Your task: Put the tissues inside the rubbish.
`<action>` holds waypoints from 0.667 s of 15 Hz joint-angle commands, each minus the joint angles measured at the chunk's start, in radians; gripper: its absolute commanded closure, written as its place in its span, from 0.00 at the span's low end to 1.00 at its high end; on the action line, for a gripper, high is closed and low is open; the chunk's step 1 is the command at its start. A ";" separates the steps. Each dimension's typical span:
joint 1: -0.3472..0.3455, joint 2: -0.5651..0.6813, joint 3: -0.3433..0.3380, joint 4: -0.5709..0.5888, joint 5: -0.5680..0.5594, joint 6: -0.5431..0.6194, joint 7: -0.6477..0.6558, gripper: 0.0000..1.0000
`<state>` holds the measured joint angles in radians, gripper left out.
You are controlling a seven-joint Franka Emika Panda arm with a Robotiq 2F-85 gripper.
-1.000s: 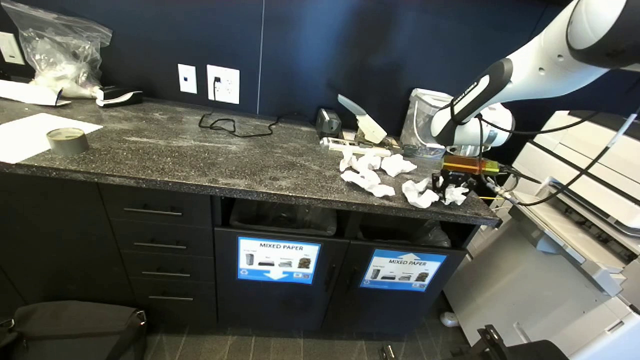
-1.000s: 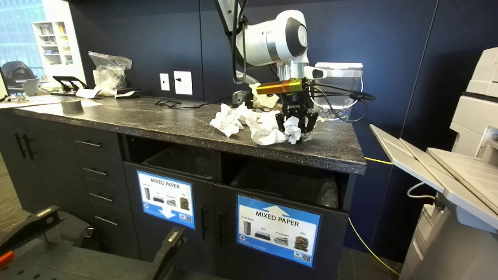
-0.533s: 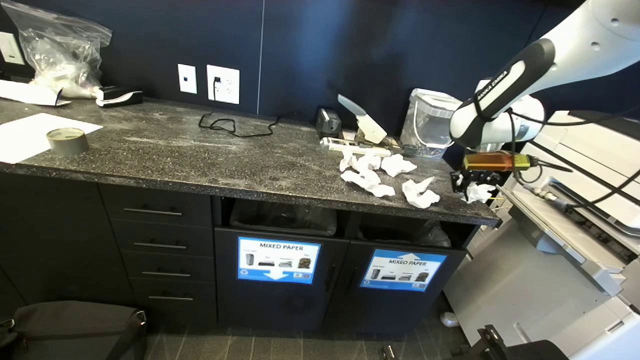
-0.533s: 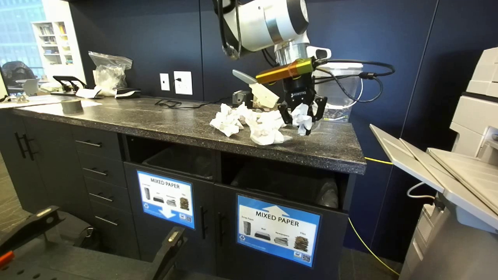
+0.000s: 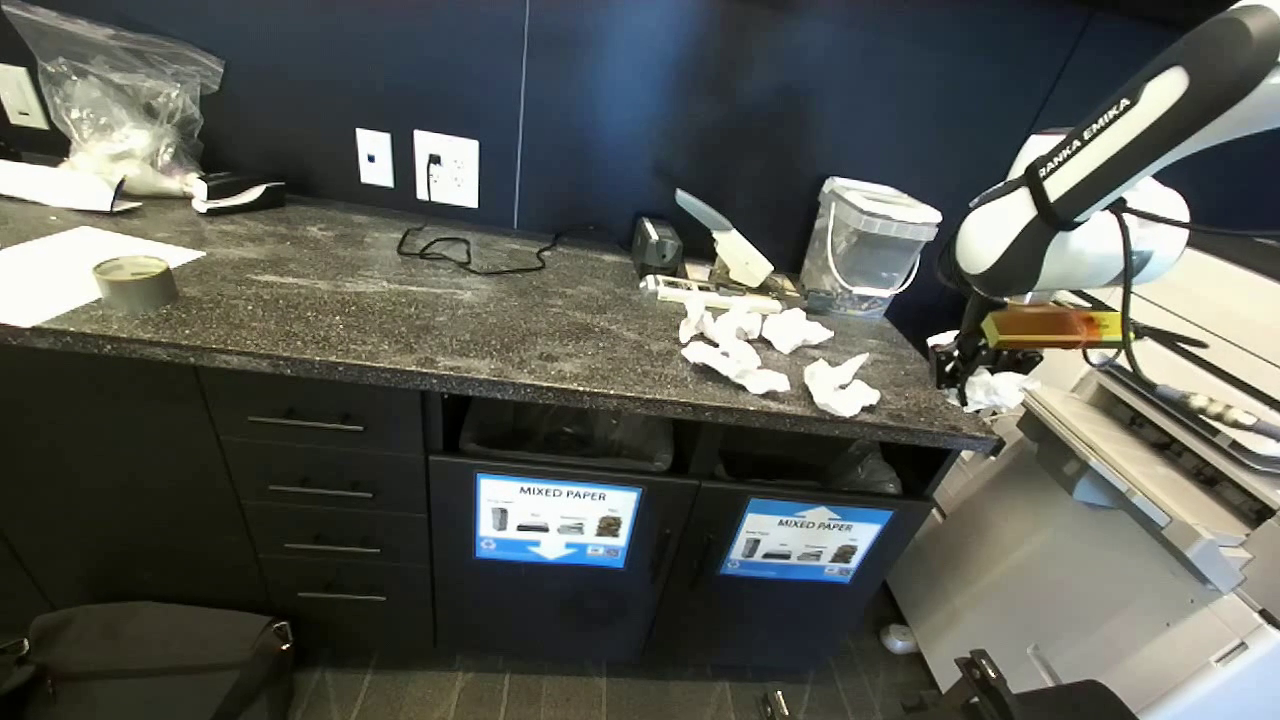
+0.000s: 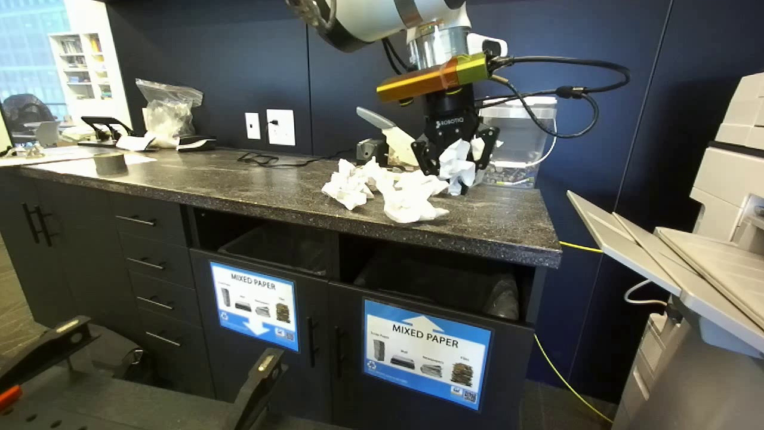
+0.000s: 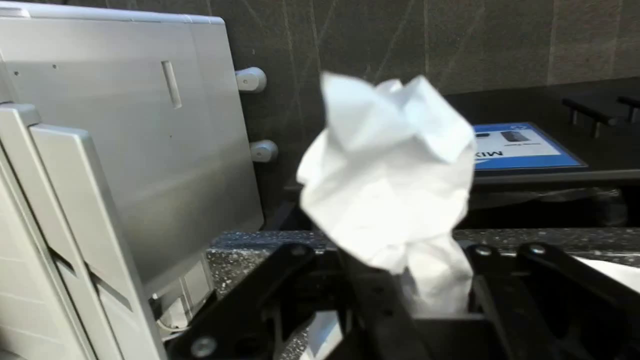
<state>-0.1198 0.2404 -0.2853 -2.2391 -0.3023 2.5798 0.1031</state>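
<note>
Claw clamping crumpled tissue, near counter edge, gap to loose tissues

One crumpled white tissue is held up, its soft creased peaks toward 12 o'clock in the wrist view. In an exterior view it hangs at 3 o'clock from a tangled heap of tissues on the countertop, with a rumpled tissue just beside the heap at 2 o'clock and a pointed tissue near it at 4 o'clock. Below, two shadowed bins sit recessed at 5 and 8 o'clock.
</note>
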 commanded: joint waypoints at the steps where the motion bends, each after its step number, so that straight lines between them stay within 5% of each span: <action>1: -0.035 -0.115 0.064 -0.167 0.077 0.155 -0.125 0.87; 10: -0.079 -0.076 0.276 -0.345 0.501 0.352 -0.509 0.87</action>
<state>-0.1611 0.1560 -0.0786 -2.5347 0.0865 2.8464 -0.2834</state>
